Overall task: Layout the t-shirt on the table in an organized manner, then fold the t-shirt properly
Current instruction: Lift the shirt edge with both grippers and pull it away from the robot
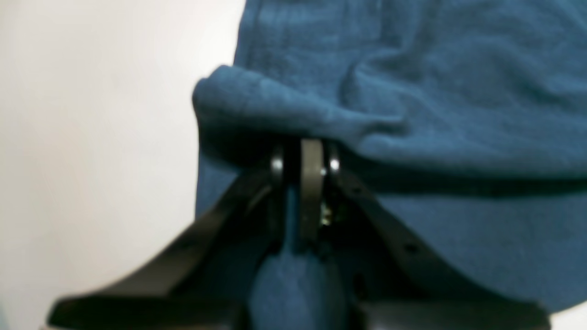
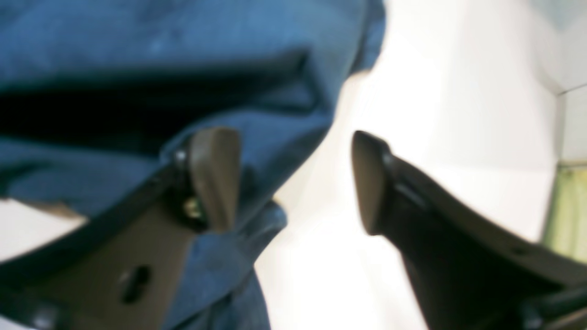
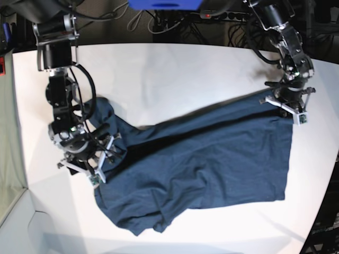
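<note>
Pinching the t-shirt (image 3: 212, 159), the left gripper (image 1: 305, 158) clamps one edge; the right gripper (image 2: 293, 178) gapes wide, cloth against one finger, shirt stretched lengthwise between them across the table (image 3: 159, 74).

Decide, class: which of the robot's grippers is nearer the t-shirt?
Left. The left gripper is shut on a fold of the t-shirt; the right gripper stands open at the shirt's edge, gripping nothing.
</note>
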